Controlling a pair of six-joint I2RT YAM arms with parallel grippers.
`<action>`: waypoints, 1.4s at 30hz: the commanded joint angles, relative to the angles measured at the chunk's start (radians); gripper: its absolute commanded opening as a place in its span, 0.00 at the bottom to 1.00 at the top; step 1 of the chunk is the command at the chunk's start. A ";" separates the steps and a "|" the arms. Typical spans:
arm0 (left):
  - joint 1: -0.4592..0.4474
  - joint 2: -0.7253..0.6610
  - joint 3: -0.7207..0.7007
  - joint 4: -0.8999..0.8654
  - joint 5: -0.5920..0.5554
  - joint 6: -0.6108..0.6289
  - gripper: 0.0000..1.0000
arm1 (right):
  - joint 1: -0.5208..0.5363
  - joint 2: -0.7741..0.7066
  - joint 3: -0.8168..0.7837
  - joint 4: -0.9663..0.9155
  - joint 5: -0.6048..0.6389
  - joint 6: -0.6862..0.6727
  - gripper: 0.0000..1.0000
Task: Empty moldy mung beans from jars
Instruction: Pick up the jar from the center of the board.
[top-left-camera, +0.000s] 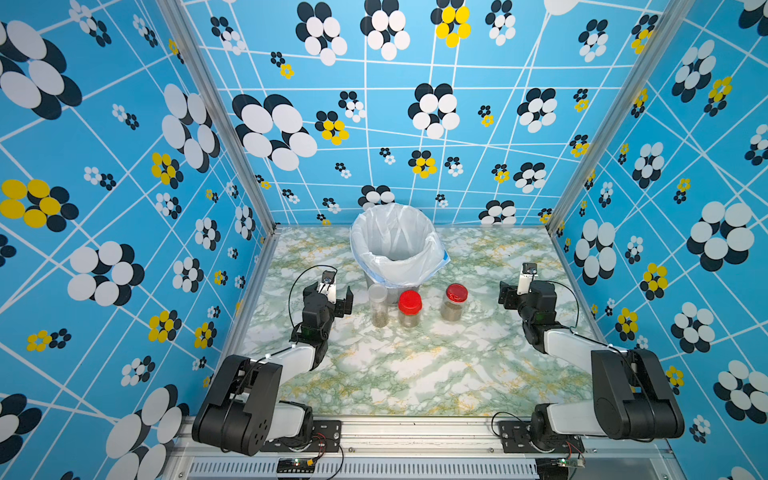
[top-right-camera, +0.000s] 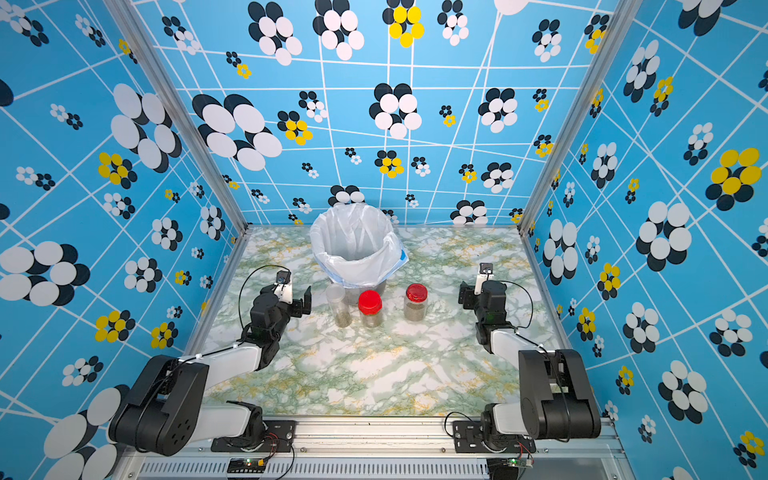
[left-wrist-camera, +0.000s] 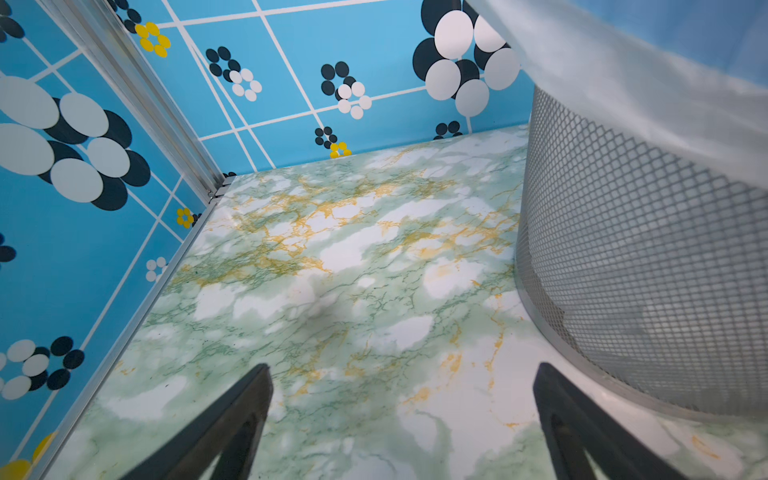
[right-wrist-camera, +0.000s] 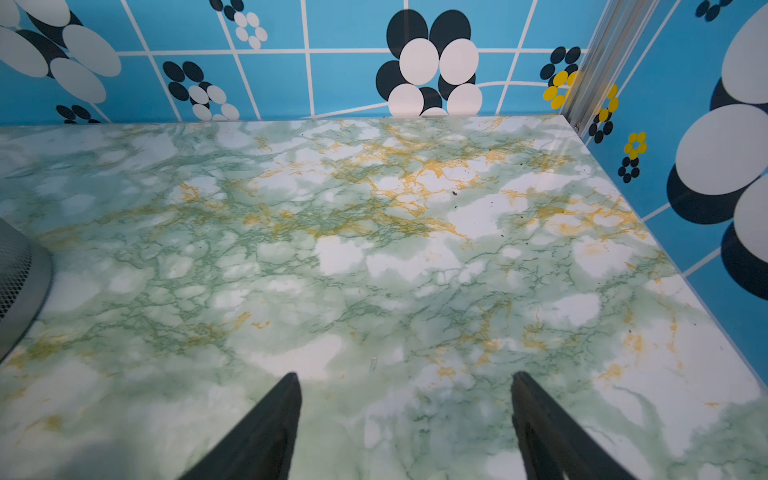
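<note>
Three jars (top-left-camera: 409, 309) of mung beans (top-left-camera: 451, 312) stand in a row by one bin (left-wrist-camera: 644, 249), between two tools. The left tool (left-wrist-camera: 401, 368) and right tool (right-wrist-camera: 405, 375) are open, holding nothing.

We find the bucket (top-left-camera: 399, 270) at the middle of the table's (top-left-camera: 415, 374) back edge. Just before it stand the left jar (top-left-camera: 379, 305), the middle jar (top-left-camera: 409, 309) and, slightly apart, the right jar (top-left-camera: 455, 302). The left claw (top-left-camera: 328, 293) hangs near the left edge and the right claw (top-left-camera: 517, 291) near the right edge.
</note>
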 joint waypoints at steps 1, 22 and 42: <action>-0.028 -0.080 0.006 -0.079 -0.086 0.031 0.99 | -0.005 -0.059 0.027 -0.115 -0.015 0.012 0.82; -0.471 -0.500 0.111 -0.548 -0.165 0.094 0.99 | 0.204 -0.292 0.228 -0.520 -0.374 0.133 0.82; -0.770 -0.288 0.263 -0.600 -0.025 -0.056 1.00 | 0.311 -0.182 0.147 -0.432 -0.371 0.107 0.99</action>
